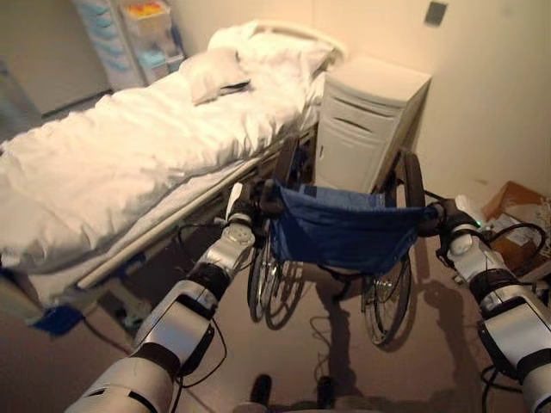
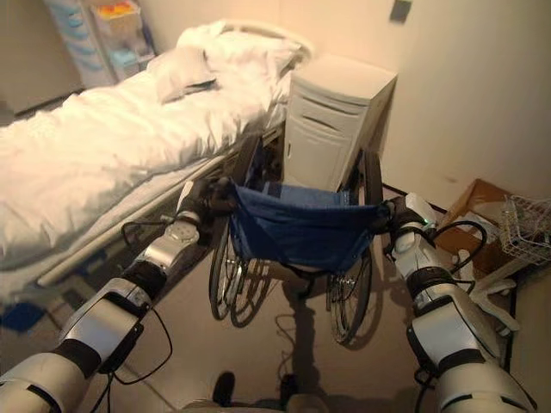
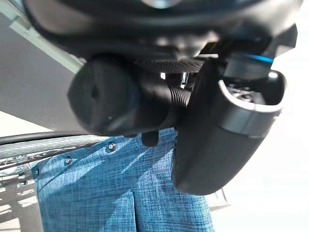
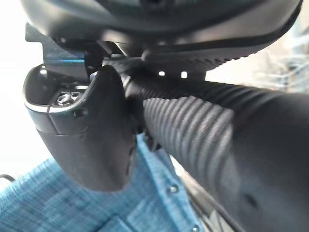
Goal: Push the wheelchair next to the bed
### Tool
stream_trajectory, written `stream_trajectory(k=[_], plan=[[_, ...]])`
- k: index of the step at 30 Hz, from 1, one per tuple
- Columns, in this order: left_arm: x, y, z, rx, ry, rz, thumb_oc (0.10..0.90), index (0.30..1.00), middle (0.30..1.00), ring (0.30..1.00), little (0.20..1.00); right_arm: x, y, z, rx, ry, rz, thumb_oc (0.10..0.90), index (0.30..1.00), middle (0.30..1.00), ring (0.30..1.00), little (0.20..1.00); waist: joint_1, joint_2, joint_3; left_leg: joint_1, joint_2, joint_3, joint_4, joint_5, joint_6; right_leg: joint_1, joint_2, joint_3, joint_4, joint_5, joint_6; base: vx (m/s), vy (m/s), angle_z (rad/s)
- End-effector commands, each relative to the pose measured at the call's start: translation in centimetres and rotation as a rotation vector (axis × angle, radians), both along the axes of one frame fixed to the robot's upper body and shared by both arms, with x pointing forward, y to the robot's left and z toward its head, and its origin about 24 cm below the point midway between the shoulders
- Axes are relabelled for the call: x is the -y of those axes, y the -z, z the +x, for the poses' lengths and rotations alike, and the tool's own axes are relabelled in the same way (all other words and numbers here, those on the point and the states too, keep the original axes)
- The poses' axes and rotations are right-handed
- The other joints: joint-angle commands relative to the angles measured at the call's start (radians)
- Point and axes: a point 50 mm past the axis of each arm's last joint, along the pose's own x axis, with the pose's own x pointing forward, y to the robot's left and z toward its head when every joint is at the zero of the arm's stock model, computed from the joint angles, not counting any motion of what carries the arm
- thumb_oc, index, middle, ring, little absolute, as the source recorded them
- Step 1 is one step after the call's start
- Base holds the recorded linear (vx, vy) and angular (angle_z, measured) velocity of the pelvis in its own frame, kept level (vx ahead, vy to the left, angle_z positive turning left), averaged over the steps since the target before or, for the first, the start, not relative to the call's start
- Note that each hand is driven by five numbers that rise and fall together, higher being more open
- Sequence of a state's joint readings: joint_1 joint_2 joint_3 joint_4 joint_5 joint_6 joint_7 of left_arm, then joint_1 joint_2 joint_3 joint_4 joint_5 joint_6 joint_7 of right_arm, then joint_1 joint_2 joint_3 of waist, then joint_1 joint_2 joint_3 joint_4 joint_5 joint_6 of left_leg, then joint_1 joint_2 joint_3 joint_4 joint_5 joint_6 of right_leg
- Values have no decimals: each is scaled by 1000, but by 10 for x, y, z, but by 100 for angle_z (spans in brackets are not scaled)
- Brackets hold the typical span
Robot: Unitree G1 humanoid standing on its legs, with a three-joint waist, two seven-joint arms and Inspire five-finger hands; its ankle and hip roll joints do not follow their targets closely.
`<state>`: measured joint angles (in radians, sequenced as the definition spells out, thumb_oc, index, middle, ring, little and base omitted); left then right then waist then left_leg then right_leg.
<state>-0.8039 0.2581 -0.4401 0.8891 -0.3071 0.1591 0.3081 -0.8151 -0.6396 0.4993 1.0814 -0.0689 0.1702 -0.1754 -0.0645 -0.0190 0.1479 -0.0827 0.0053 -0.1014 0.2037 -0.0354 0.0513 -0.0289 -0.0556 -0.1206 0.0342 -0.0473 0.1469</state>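
The robot is standing behind the wheelchair (image 1: 340, 249), its left hand (image 1: 250, 206) curling round the left push handle (image 3: 125, 104) and its right hand (image 1: 441, 219) wrapping the ribbed right push handle (image 4: 193, 125); the wrist views are showing each thumb closing over its grip. The wheelchair, with its blue fabric backrest (image 1: 344, 228), is sitting between the hospital bed (image 1: 129, 155) on the left and open floor on the right, its front end nosing up close to the white bedside cabinet (image 1: 366, 120).

From where I am watching, the worry is straight ahead: any further forward push is likely running the footrests or front frame into that cabinet. On the left, the big wheel (image 1: 263, 275) is riding near the bed frame (image 1: 164, 237), so a leftward swing could be catching it there. A cardboard box (image 1: 516, 219) is waiting on the right if the chair is veering that way.
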Motion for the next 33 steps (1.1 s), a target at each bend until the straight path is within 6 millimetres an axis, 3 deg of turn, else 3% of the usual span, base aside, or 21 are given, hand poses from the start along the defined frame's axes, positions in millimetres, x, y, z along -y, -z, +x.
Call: stream_trajectory(k=[1,4,6,9,11,13,15,18,23,24,25,26,29,33], plan=[[-38,100,-64,-398,-29,109,400,300,300,300,300,-78,42,3,-136,-314,177,400,300,300,300,300,61,-59,-34,149,-2,53,-43,-85,-84,-42,-50,35,10,119,-2,189,-174,71],[-37,97,-60,-388,-22,107,400,300,300,300,300,-74,46,0,-139,-282,213,400,300,300,300,300,42,-60,-47,158,3,70,15,-78,-96,-39,-42,24,11,109,-16,136,-121,101],[-37,93,-57,-362,-25,105,400,300,300,300,300,-71,58,-8,-139,-241,269,400,300,300,300,300,19,-56,-57,142,13,99,142,-4,-108,-27,-24,16,23,81,-47,150,-109,46],[-36,91,-54,-354,-19,102,400,300,300,300,300,-70,67,-15,-145,-223,289,400,300,300,300,300,23,-55,-45,82,6,106,194,17,-100,13,-9,24,23,56,-64,147,-42,24],[-36,88,-53,-343,-31,105,400,300,300,300,300,-74,69,-15,-146,-233,283,400,300,300,300,300,35,-42,-28,73,12,109,114,23,-101,58,4,34,24,33,-60,294,74,4],[-36,84,-49,-330,-60,99,400,300,300,300,300,-87,67,-11,-136,-265,259,400,300,300,300,300,65,-18,-5,2,33,69,-59,102,-120,127,25,72,14,2,-59,397,194,-32],[-37,80,-46,-321,-72,97,400,300,300,300,300,-90,63,-8,-123,-277,249,400,300,300,300,300,80,-11,3,-30,32,63,-135,131,-129,168,27,89,0,-11,-55,282,158,-62],[-43,80,-46,-323,-89,99,400,300,300,300,300,-87,62,-8,-112,-286,239,400,300,300,300,300,84,-11,-10,-22,4,69,-115,66,-100,154,-11,79,31,-27,-28,274,155,-92],[-61,78,-46,-316,-135,126,400,300,300,300,300,-88,59,-6,-101,-308,234,400,300,300,300,300,100,0,-47,53,-18,76,-218,64,-79,122,-38,25,64,-22,-3,201,90,-50],[-62,78,-46,-314,-146,133,511,467,467,467,467,-89,58,-5,-97,-307,241,400,300,300,300,300,104,1,-53,58,-18,87,-230,66,-77,111,-41,7,76,-16,0,53,12,15],[-63,78,-46,-313,-150,136,593,589,589,589,589,-89,58,-4,-95,-307,243,400,300,300,300,300,105,1,-54,60,-16,93,-232,66,-77,108,-42,1,79,-15,1,82,9,-3],[-63,80,-48,-309,-162,138,800,900,900,900,900,-91,58,-4,-81,-305,247,800,900,900,900,900,113,0,-58,71,-12,113,-239,67,-77,97,-50,-33,88,-4,6,76,2,-22],[-66,82,-53,-283,-201,137,800,900,900,900,900,-101,56,-2,-67,-340,271,800,900,900,900,900,135,1,-58,105,0,155,-260,67,-79,104,-66,-105,70,5,12,66,-1,-28],[-66,81,-56,-247,-220,134,800,900,900,900,900,-102,53,-2,-30,-351,300,800,900,900,900,900,152,-2,-62,119,10,194,-265,65,-85,119,-68,-153,22,13,4,59,-20,-38]])
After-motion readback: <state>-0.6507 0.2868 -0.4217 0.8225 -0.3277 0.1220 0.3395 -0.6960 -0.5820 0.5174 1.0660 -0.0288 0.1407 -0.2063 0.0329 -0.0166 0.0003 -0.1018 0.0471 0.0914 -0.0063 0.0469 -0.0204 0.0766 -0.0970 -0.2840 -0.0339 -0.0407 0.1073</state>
